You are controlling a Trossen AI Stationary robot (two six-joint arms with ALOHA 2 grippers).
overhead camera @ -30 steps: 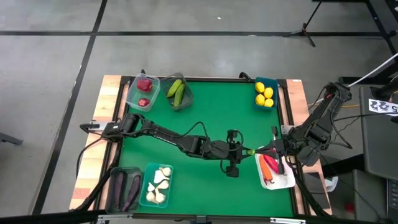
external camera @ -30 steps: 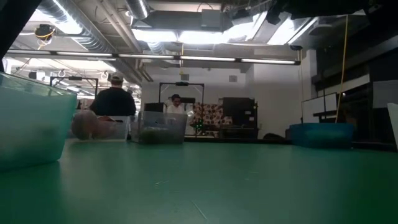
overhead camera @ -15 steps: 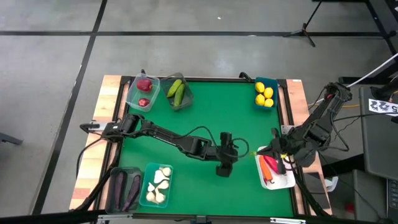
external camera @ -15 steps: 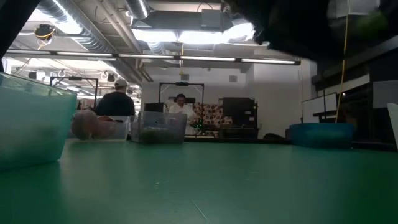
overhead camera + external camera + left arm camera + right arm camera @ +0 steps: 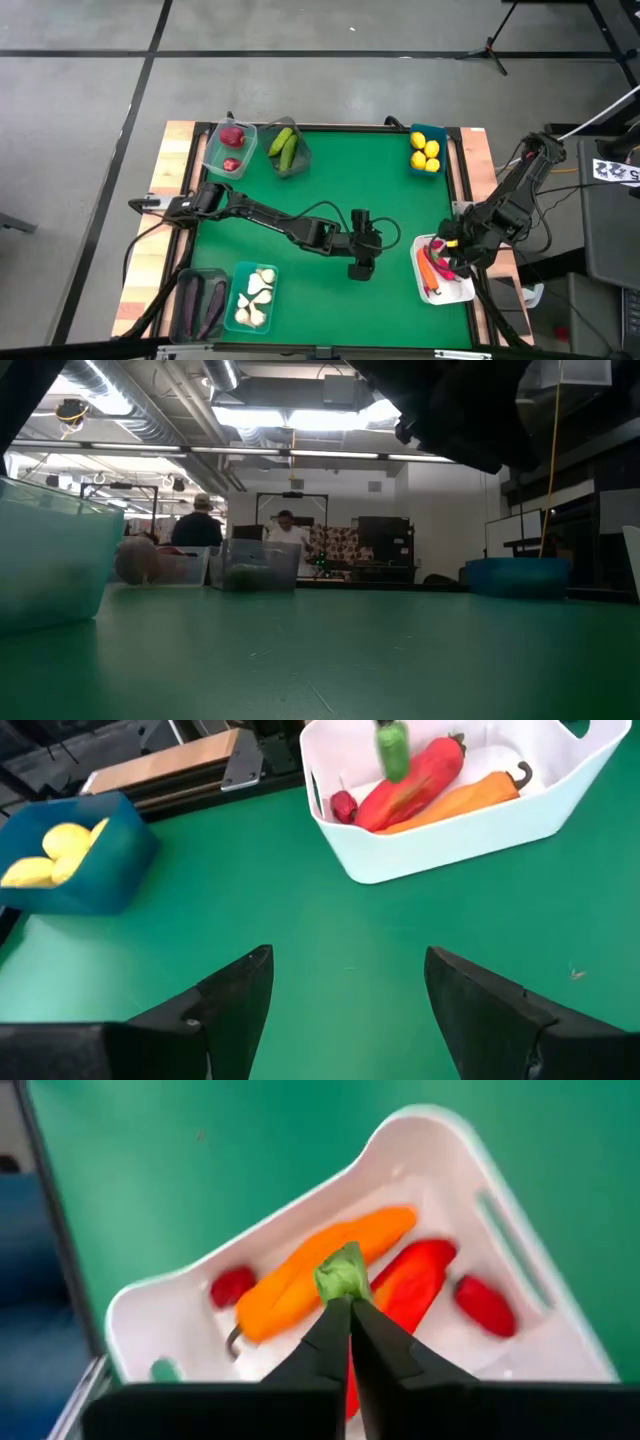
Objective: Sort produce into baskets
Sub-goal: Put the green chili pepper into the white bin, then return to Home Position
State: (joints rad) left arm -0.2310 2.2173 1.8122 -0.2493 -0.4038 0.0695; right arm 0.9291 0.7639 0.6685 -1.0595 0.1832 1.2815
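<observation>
Right gripper point(image 5: 348, 1308): hanging above the white tray point(image 5: 440, 1140) at the table's right edge, fingers pinched together on a small green pepper point(image 5: 412, 1288), which is dangling over the tray's contents.
White tray contents: an orange pepper point(image 5: 320, 1270) lying along the middle; a small red piece point(image 5: 232, 1286) sitting on one side of it and another red piece point(image 5: 484, 1306) sitting on the far side of the held pepper.
Left gripper point(image 5: 345, 990): hovering over bare green table point(image 5: 340, 180) near the middle, just left of the white tray, fingers standing well apart and gripping nothing.
Left wrist outlook: facing the white tray, with the held pepper showing above the red and orange peppers; the blue tub point(image 5: 95, 870) with lemons point(image 5: 55, 845) sitting off to one side.
Teal tub point(image 5: 252, 296): sitting at the near left, holding white garlic bulbs point(image 5: 258, 290).
Grey tub point(image 5: 197, 303): standing just left of the teal tub, holding dark eggplants point(image 5: 201, 300).
Clear tub point(image 5: 229, 148): sitting at the far left corner, holding red round fruits point(image 5: 233, 137).
Smoky tub point(image 5: 288, 158): sitting just right of the clear tub, holding green cucumbers point(image 5: 284, 145).
Blue tub, high view: sitting at the far right corner with the lemons inside.
Room beyond the table: two people point(image 5: 198, 530) standing far off, seen from table height.
</observation>
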